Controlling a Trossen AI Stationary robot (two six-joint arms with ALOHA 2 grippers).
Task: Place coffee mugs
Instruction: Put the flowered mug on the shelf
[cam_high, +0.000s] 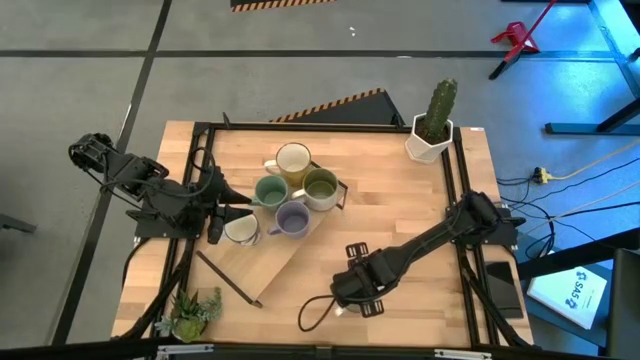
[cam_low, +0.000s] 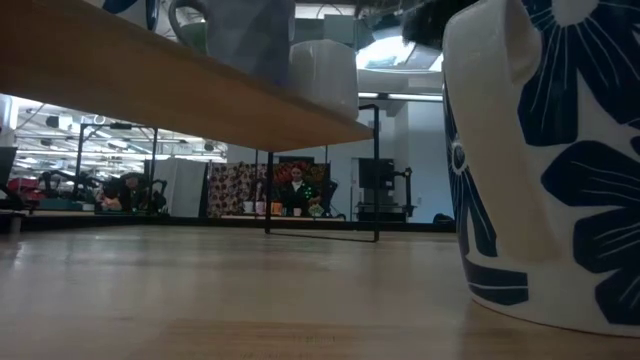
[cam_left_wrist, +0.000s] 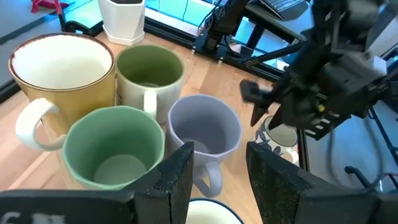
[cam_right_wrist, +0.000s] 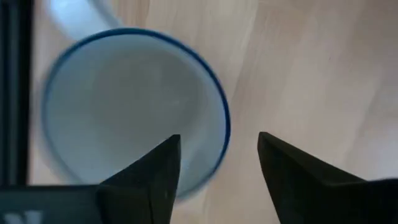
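- The mugs are glazed ceramic by the look of them: stiff, a little heavy for their size, slick on the outside and liable to chip if knocked together. I would take one by pinching its wall over the rim, one finger inside and one outside, or across the handle.
- Four mugs stand touching in a cluster on a raised board: the cream mug (cam_left_wrist: 62, 65), the olive-lined mug (cam_left_wrist: 149, 71), the teal mug (cam_left_wrist: 112, 146) and the lavender mug (cam_left_wrist: 205, 127).
- The left claw (cam_high: 214, 222) sits just beside a white mug (cam_high: 241, 230), with the cluster just ahead of its fingertips. Its fingers stand narrowly apart and hold nothing; the white mug's rim shows just beneath them.
- The right claw (cam_high: 355, 290) hangs over a blue-rimmed mug (cam_right_wrist: 134, 109) near the counter's (cam_high: 400, 200) front edge, well apart from the cluster. Its fingers (cam_right_wrist: 155, 174) are parted with the near rim wall between them, not yet gripping.
- Room is tight at the cluster: mugs touch, so any lift should go straight up to avoid clinking neighbours.
- A black cable (cam_high: 315, 310) loops just beside the right claw.
- A cactus pot (cam_high: 432, 135) stands at the far corner, well clear.
- Bare counter lies between the right claw and the cluster, the easiest path for carrying.
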